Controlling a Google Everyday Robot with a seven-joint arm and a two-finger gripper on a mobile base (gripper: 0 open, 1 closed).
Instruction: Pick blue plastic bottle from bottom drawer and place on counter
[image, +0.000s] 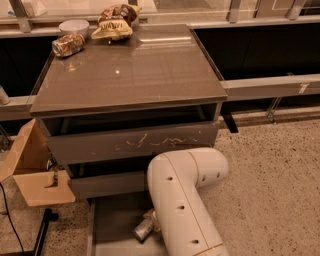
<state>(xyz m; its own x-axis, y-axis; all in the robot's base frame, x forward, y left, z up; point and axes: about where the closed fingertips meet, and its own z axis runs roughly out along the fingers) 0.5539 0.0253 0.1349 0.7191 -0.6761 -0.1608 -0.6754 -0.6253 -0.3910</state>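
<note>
Your gripper (154, 219) sits low in the bottom drawer (112, 225), mostly hidden behind the arm (180, 200), bottle (142, 230) just beside it at 8 o'clock; can't tell if it's clamped.

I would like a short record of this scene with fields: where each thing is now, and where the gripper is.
gripper: low in the bottom drawer, mostly hidden behind the white arm
blue plastic bottle: lying in the bottom drawer at the gripper; held or not, cannot tell
bottom drawer: pulled open
counter: glossy top of the cabinet
drinks can: on its side, counter back left
white bowl: just behind the can
snack bag: counter back middle
cardboard box: left of the drawers
</note>
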